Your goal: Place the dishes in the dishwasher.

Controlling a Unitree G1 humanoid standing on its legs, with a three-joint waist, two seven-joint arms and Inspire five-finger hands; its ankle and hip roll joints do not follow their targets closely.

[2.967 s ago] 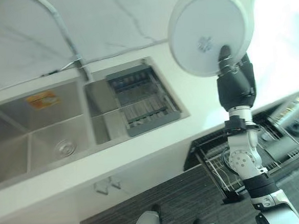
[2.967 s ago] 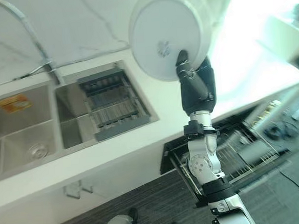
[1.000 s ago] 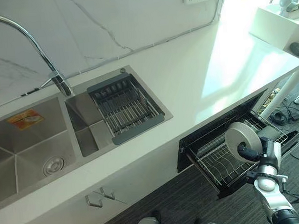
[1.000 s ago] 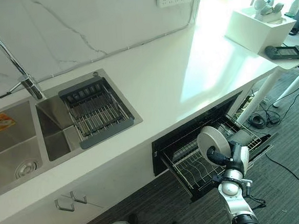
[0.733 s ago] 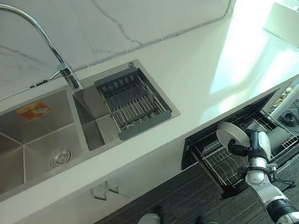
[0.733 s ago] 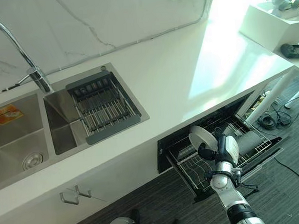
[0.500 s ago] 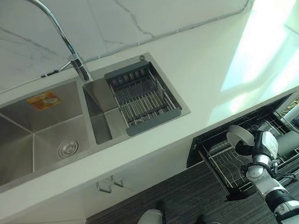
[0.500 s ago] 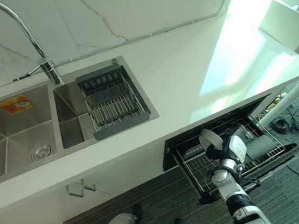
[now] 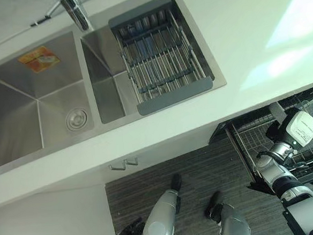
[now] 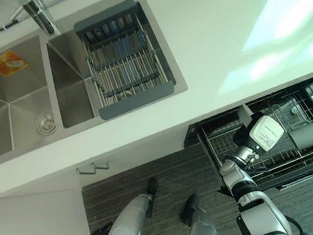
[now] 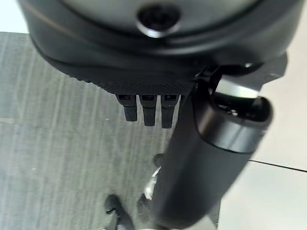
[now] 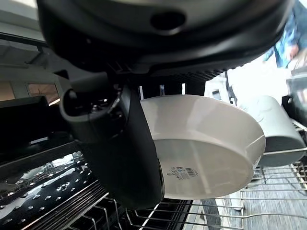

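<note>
Bowl (image 12: 201, 143) sits in the right robot hand (image 10: 250, 134), the thumb pressed across its white underside and the fingers hidden behind its rim, so the grip is a pinch on the bowl. The head views place that robot hand over the pulled-out dishwasher rack (image 10: 288, 162), which juts from under the worktop (image 10: 216, 49) to the right of the sink (image 9: 37, 104). In the right wrist view the bowl hangs just above the rack wires, tilted, not yet resting on them as far as I can tell. Beside it in the rack lies a grey cup (image 12: 273, 129) on its side, seen too in the right eye view as a pale cylinder (image 10: 309, 133) near the rack's far end.

The left robot hand (image 11: 148, 108) hangs down beside the robot over the dark floor (image 11: 57, 143), fingers straight and holding nothing.

Judging by this, the task is well into its placing step: the bowl has reached the dishwasher but is not set down or released. The grey drainer (image 9: 160, 52) in the sink looks bare of dishes, though its slats could hide something small. What remains seems to be lowering the bowl between the wires and letting go.
</note>
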